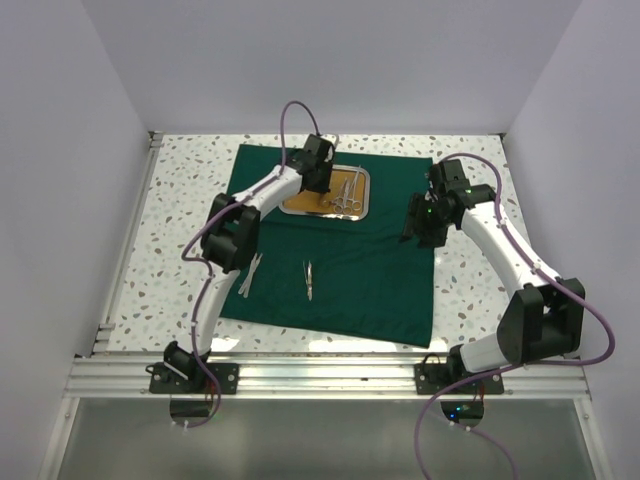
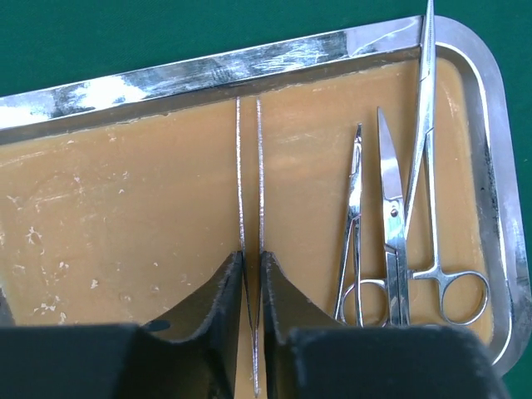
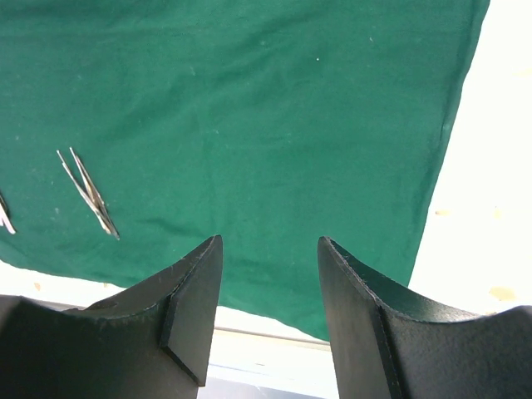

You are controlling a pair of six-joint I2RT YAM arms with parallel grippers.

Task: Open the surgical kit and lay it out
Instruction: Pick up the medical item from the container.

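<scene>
White walls box in the speckled desk. In the tray, your left jaws are closing on tweezers, likely light, springy and slick; hold mid-length. Right jaws stand apart, empty, over the cloth.

Bright, even light from overhead, shadows soft and faint. Glare streaks the steel rim of the tray. Near the wrist lenses the black fingers blur slightly.

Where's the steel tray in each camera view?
Top external: the steel tray sits upper centre on the green cloth.
Left wrist: the steel tray fills most of the frame.
Right wrist: not in it.
Shared landmark: the green cloth, in all three views.
</scene>
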